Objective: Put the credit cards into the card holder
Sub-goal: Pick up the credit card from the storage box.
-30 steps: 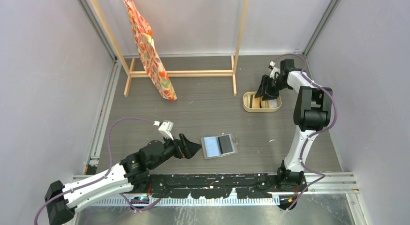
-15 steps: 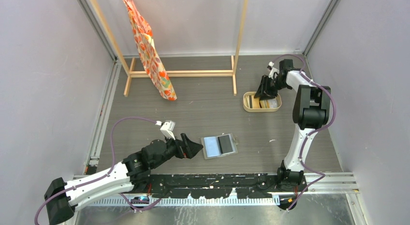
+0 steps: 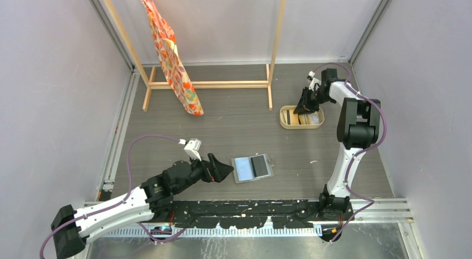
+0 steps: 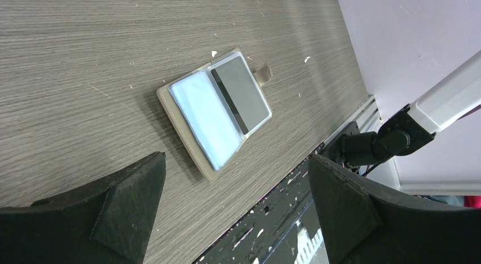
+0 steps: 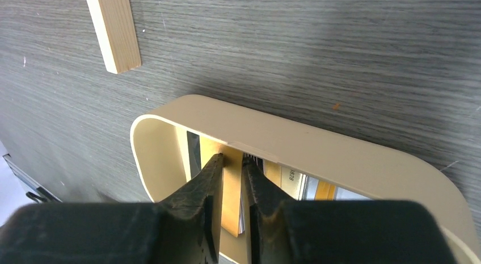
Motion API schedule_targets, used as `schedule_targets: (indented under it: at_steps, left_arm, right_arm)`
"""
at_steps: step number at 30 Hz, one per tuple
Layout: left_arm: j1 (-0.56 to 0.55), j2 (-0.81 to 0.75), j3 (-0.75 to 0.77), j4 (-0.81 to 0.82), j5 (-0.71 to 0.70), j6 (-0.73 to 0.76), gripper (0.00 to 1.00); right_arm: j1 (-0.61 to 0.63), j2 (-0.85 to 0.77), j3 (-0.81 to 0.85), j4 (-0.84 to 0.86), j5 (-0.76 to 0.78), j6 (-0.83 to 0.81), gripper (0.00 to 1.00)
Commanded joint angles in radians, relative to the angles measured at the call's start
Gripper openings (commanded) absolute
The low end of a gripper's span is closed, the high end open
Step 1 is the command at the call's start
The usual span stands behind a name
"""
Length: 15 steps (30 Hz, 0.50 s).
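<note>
The card holder (image 3: 252,167) lies open on the table, pale blue sleeve on the left, a dark grey card in its right pocket; the left wrist view (image 4: 215,116) also shows it. My left gripper (image 3: 227,170) is open and empty just left of it, its jaws wide apart (image 4: 235,159). My right gripper (image 3: 305,107) reaches into the oval beige tray (image 3: 285,124). In the right wrist view its fingers (image 5: 232,159) are shut on a gold credit card (image 5: 231,190) standing on edge inside the tray (image 5: 317,145). More credit cards (image 5: 324,190) lie beside it.
A wooden rack (image 3: 209,84) with an orange patterned cloth (image 3: 170,53) stands at the back left; one rack foot (image 5: 113,28) is near the tray. A black strip (image 3: 250,206) runs along the near table edge. Walls close in both sides.
My right gripper has shifted slightly toward the far edge of the tray. My left arm still hovers left of the card holder.
</note>
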Motion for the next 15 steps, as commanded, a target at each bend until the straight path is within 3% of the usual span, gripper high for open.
schedule_targets:
  at_steps: [1,6,15]
  left_arm:
    - [0.004,-0.005,-0.003,0.037,0.001,-0.007,0.97]
    - [0.005,-0.006,-0.002,0.037,0.002,-0.009,0.97]
    - [0.004,-0.009,0.002,0.035,0.011,-0.011,0.97]
  right_arm:
    - [-0.003,-0.052,-0.016,0.016,0.02,-0.025,0.18]
    - [-0.004,-0.066,-0.02,0.016,0.022,-0.03,0.1]
    - [-0.009,-0.118,-0.041,0.025,0.012,-0.038,0.06]
